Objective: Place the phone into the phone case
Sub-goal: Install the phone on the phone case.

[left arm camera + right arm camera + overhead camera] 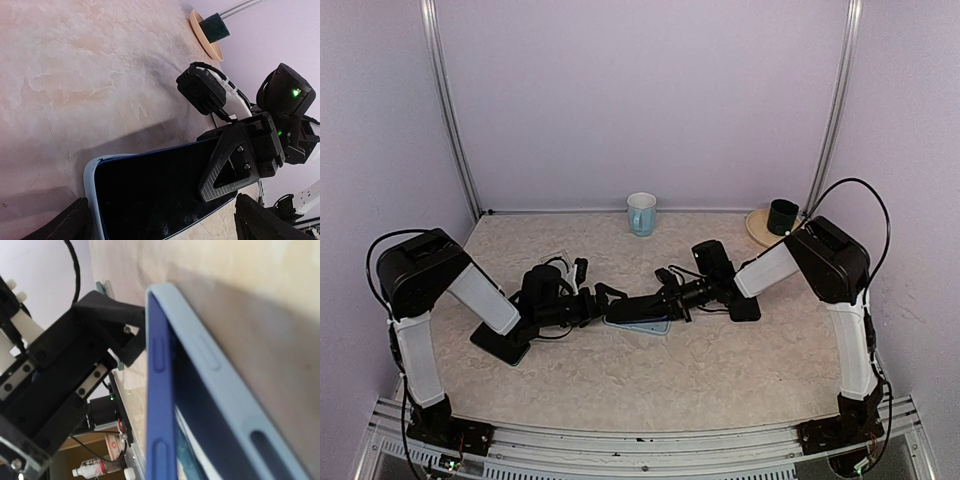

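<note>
The phone [160,195], with a black screen and a blue edge [159,405], lies partly in the light blue phone case [90,182] at the table's middle [638,320]. In the right wrist view the phone's long side stands out of the case's rim [215,372] at an angle. My right gripper [210,190] is shut, and its finger rests flat on the screen near one end [665,295]. My left gripper [162,232] is open and reaches round the other end [608,298]. Its fingers [67,225] stand on either side of the case, apart from it.
A white and blue mug [641,213] stands at the back middle. A dark green cup [782,216] sits on a tan plate [757,228] at the back right corner. Both arms stretch low across the table's middle.
</note>
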Available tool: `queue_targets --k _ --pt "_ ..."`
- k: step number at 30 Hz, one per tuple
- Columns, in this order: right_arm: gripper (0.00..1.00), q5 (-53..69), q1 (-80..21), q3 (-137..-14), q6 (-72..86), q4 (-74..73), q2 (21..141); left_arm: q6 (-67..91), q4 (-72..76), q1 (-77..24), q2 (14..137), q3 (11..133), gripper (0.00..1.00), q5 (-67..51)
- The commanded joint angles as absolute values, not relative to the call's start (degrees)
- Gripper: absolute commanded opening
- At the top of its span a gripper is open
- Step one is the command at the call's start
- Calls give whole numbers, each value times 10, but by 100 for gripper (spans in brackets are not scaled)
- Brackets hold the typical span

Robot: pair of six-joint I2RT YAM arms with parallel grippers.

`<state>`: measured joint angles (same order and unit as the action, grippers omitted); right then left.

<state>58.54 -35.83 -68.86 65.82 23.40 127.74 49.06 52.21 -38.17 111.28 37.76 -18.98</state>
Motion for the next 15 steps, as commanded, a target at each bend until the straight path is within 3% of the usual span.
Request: queue_targets --k 1,15 --pt "0 575 -377 -693 690 254 1307 499 528 -395 1139 386 96 -224" --pt "0 561 -381 -651 778 382 1311 507 541 -395 1136 368 96 -226"
